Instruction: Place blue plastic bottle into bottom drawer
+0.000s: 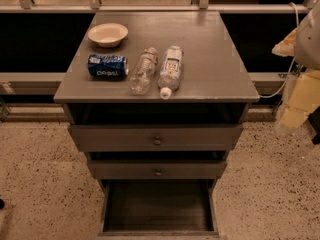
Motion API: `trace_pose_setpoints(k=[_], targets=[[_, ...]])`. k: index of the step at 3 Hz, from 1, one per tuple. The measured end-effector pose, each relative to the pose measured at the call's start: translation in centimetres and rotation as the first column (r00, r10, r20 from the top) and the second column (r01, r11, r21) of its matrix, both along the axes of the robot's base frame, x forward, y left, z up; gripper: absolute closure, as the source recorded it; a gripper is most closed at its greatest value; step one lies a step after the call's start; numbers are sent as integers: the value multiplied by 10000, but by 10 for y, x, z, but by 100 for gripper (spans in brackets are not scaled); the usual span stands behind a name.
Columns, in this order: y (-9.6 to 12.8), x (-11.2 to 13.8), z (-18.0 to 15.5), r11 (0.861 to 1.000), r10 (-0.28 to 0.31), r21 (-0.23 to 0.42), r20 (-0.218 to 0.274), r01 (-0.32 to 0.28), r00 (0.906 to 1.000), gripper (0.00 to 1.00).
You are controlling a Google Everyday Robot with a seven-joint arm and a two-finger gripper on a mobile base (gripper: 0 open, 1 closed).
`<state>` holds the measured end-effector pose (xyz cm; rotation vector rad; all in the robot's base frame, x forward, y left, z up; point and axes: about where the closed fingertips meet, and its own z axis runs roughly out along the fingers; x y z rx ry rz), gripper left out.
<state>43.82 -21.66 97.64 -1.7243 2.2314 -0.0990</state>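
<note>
Grey cabinet on speckled floor, railing behind

On the one cabinet I count two bottles, the clear plastic bottle and a slimmer crinkled bottle, plus one Pepsi can and one white bowl, so four things up top. Drawers: three total, the top drawer, the middle drawer and the pulled-out bottom drawer, with two round knobs showing, one on each upper drawer. Just one gripper, over at the right edge beside the cabinet.
</note>
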Motion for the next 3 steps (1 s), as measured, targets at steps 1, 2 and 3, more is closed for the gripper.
trace_pose_setpoints(k=[1, 2, 3], targets=[[-1, 1, 0, 10000, 4, -41, -12, -4, 10000, 0], [-10, 9, 0, 9986, 49, -534, -158, -58, 9999, 0], [25, 43, -12, 9630, 2360, -1317, -78, -2349, 9717, 0]])
